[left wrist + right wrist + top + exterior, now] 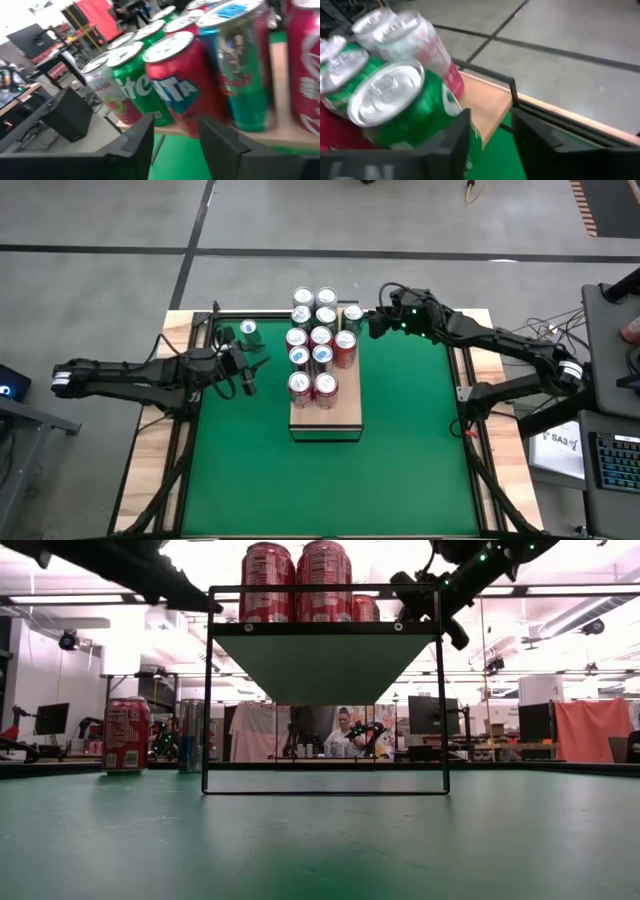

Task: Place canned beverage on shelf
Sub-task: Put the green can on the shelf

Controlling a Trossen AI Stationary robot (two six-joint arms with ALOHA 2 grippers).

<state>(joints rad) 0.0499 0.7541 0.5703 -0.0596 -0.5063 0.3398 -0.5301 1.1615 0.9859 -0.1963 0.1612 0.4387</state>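
Observation:
The shelf (338, 418) is a pale wooden board on a dark frame (207, 690) at the table's middle. Several cans (318, 335) stand upright along nearly its whole length, red, green and pale ones. My left gripper (250, 372) hovers left of the shelf, open, with nothing between its fingers (175, 145); the red and green cans (185, 90) stand just beyond it. My right gripper (370, 323) is at the shelf's far right corner, open and empty (492, 145), close beside a green can (395, 110).
A teal-topped can (248, 332) stands on the green mat left of the shelf, near my left gripper. The low view shows a red can (127, 735) with another (190, 735) behind it. The shelf's near edge (325, 425) is bare board.

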